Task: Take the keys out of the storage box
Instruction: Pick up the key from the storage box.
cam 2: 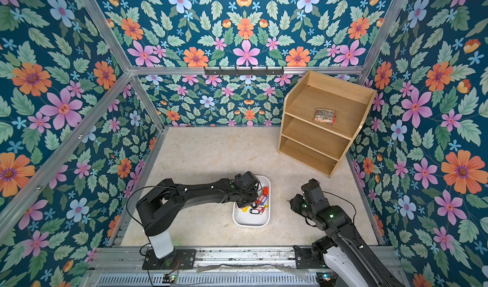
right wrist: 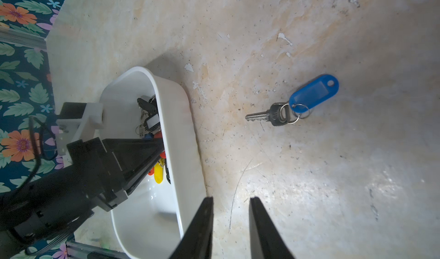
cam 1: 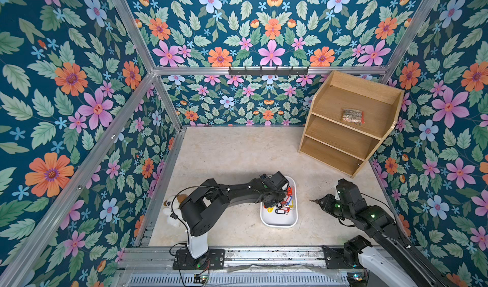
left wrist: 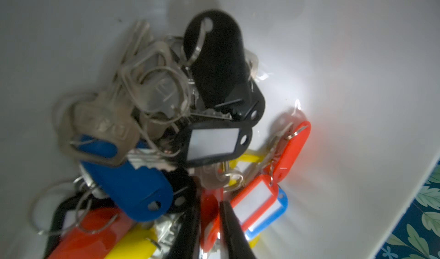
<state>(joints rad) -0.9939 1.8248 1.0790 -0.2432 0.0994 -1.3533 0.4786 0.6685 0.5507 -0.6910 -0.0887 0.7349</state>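
The white storage box (cam 1: 280,221) lies on the table between the two arms, seen in both top views (cam 2: 250,221). The keys (left wrist: 166,117), a tangled pile with red, blue, yellow and black tags, fill its far half (cam 1: 281,205). My left gripper (left wrist: 210,205) reaches down into the pile, its fingers closing on a red tag (left wrist: 209,215). One key with a blue tag (right wrist: 297,100) lies on the table outside the box. My right gripper (right wrist: 231,199) hovers open over bare table beside the box wall (right wrist: 176,117), holding nothing.
A tall wooden shelf unit (cam 1: 348,124) stands at the back right with a clear bag (cam 1: 352,116) on a shelf. A plush toy (cam 1: 171,206) lies behind the left arm's base. A black hook rail (cam 1: 268,71) runs along the back wall.
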